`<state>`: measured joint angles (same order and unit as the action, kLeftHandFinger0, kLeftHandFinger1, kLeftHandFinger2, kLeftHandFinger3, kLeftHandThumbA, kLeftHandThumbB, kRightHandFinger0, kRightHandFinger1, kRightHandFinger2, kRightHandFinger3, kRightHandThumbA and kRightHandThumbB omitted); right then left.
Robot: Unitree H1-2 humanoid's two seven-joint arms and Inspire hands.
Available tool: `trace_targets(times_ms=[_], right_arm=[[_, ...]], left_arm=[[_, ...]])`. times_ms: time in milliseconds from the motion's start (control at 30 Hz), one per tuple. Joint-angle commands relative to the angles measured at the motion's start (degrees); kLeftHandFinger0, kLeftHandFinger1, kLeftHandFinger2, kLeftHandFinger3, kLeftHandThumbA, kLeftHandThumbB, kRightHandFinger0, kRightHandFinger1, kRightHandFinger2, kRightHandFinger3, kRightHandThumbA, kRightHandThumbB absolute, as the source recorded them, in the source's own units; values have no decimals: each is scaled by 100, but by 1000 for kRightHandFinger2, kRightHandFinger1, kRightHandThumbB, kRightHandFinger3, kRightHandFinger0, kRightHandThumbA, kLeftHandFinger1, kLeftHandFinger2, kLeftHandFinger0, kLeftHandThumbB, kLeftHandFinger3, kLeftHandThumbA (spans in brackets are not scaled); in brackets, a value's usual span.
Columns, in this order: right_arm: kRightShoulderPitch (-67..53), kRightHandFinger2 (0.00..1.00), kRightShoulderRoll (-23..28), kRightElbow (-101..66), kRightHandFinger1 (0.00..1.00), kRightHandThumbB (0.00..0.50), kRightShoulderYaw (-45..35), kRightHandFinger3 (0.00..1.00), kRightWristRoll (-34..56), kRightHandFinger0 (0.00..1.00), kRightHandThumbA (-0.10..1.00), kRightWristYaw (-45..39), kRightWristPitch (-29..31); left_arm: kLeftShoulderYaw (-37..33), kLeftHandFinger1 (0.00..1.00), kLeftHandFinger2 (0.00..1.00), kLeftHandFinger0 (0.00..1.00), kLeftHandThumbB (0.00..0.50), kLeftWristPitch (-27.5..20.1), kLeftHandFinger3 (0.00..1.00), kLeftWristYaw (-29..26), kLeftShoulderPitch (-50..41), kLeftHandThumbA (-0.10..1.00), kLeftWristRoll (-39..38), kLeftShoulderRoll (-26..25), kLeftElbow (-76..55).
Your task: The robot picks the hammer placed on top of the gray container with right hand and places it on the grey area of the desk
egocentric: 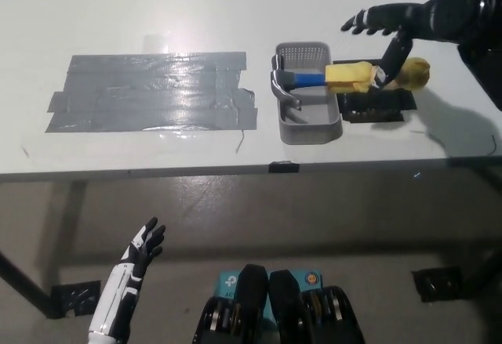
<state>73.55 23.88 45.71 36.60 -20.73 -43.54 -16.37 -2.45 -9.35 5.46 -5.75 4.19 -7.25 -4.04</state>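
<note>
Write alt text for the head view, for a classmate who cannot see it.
A black right hand, fingers spread, reaches over the yellow handle of a hammer lying across a gray container on a white desk. A patch of grey tape lies to the container's left. The white left hand rests open below the desk edge.

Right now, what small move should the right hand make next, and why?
Probably lower the open right hand to the hammer handle. Its fingers are spread, one reaching down at the yellow grip, and the hammer lies unlifted across the gray container. The left hand rests low, below the desk edge.
</note>
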Motion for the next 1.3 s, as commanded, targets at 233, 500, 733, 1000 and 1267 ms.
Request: trace_targets(times_ms=[233,500,733,1000,1267], right_arm=[[813,1000,-373,750,1000,407,179,1000,-579,1000,1000,-14,260],[1027,1000,-614,1520,1000,407,227,1000,-855,1000,1000,291,283],[1161,1000,-675,1990,1000,423,243,1000,-999,1000,1000,408,377],[1124,1000,-718,2139,1000,321,130,1000,-1005,1000,968,412,258],[1044,1000,-831,2209,1000,353,-9,1000,-903,1000,1000,416,474]], left_arm=[[-59,1000,1000,1000,400,-320,1000,33,-24,1000,51,-84,-57],[-73,1000,1000,1000,394,-312,1000,28,14,1000,110,-108,-95],[-50,1000,1000,1000,394,-266,1000,22,-3,1000,148,-158,-167],[-75,1000,1000,1000,381,-426,1000,28,16,1000,111,-141,-47],[-90,1000,1000,1000,377,-329,1000,29,40,1000,156,-147,-99]])
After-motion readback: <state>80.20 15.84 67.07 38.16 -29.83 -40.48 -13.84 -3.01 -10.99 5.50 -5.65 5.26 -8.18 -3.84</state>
